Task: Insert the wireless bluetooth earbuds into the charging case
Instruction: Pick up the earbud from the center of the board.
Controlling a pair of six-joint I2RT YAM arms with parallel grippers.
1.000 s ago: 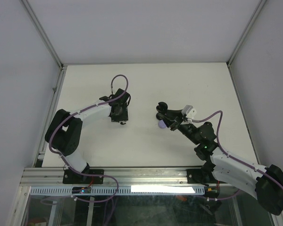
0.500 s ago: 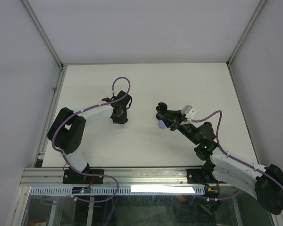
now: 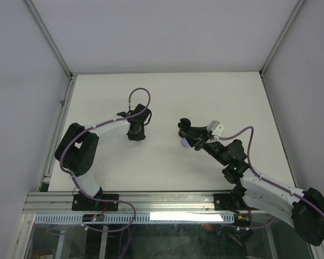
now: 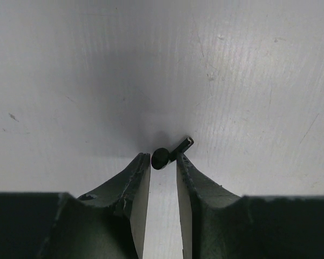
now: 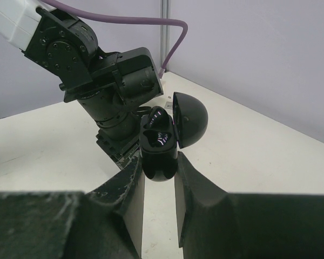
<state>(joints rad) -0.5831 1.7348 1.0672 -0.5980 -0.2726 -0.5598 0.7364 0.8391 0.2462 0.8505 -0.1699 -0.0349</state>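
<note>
In the left wrist view one small black earbud lies on the white table, its stem pointing up and right. My left gripper is narrowly closed, one tip against the bud's round head and the other against its stem. From above, that left gripper points down at the table left of centre. My right gripper is shut on the black charging case, held off the table with its lid swung open to the right. Seen from above, the case sits at the right gripper's tips.
The left arm's wrist and its purple cable stand close behind the held case in the right wrist view. Grey enclosure walls and a metal frame border the white table.
My left gripper's jaws have narrowed onto the earbud, and its wrist has shifted slightly on the table. The right arm and the case have stayed in place.
</note>
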